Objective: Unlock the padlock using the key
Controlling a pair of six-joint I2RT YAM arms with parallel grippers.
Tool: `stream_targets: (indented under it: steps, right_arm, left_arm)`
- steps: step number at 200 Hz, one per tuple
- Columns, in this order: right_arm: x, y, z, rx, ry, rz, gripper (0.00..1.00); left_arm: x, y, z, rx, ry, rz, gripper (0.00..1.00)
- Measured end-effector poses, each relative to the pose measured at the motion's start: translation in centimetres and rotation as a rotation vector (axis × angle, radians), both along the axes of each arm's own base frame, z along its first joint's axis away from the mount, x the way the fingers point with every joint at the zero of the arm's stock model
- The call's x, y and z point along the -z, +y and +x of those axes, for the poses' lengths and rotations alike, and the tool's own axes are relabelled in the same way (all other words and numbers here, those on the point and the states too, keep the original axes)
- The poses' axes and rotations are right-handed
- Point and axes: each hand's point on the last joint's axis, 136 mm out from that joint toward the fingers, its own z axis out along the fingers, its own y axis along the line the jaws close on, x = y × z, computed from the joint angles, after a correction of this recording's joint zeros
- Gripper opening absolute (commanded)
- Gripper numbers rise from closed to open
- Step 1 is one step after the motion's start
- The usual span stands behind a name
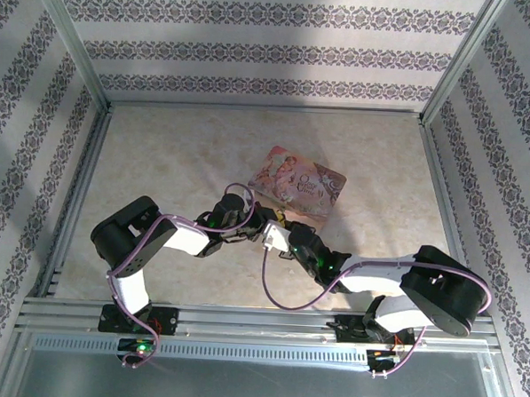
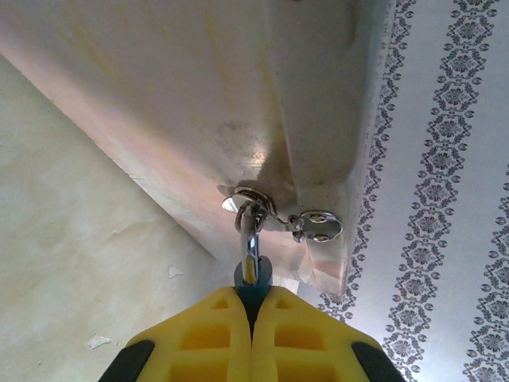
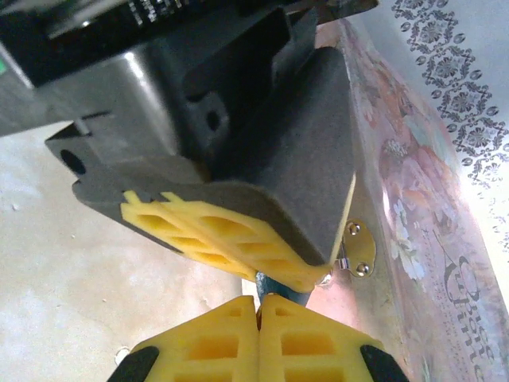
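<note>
My left gripper (image 2: 253, 296) clamps the padlock (image 2: 251, 256) on the hasp (image 2: 315, 226) of the tin (image 2: 199, 79). My right gripper (image 3: 258, 306) is pinched closed beside the tin; on what, I cannot tell.

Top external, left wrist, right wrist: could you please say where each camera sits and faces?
Top external: above and behind the bases, looking down at the table; both arms show, left gripper and right gripper by the tin.
Left wrist: on the left arm, looking along its fingers, shut on the padlock.
Right wrist: on the right arm, facing the left gripper past its own shut fingers.
Shared: all three see the tin.
</note>
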Motion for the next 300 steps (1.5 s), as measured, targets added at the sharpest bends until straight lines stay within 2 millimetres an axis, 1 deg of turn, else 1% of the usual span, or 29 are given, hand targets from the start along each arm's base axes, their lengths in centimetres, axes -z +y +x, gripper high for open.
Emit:
stream_targets:
  steps: [57,162,201,253,283,300]
  right_arm:
    - [-0.5,0.1,0.1,0.094,0.07,0.174,0.0]
    - [0.2,0.5,0.4,0.228,0.169,0.539,0.0]
    - [0.2,0.6,0.5,0.248,0.185,0.6,0.0]
    - [0.1,0.5,0.4,0.257,0.194,0.632,0.0]
    - [-0.2,0.2,0.1,0.261,0.204,0.66,0.22]
    - [-1.5,0.5,-0.2,0.234,0.205,0.698,0.33]
  left_arm:
    - [-0.4,0.0,0.2,-0.006,-0.011,-0.012,0.0]
    - [0.1,0.3,0.5,-0.029,-0.004,0.007,0.0]
    - [0.1,0.4,0.6,-0.034,-0.009,0.011,0.0]
    - [0.1,0.4,0.5,-0.028,-0.01,0.012,0.0]
    - [0.1,0.1,0.2,-0.01,-0.009,0.008,0.0]
    - [0.1,-0.1,-0.1,0.009,-0.006,0.007,0.0]
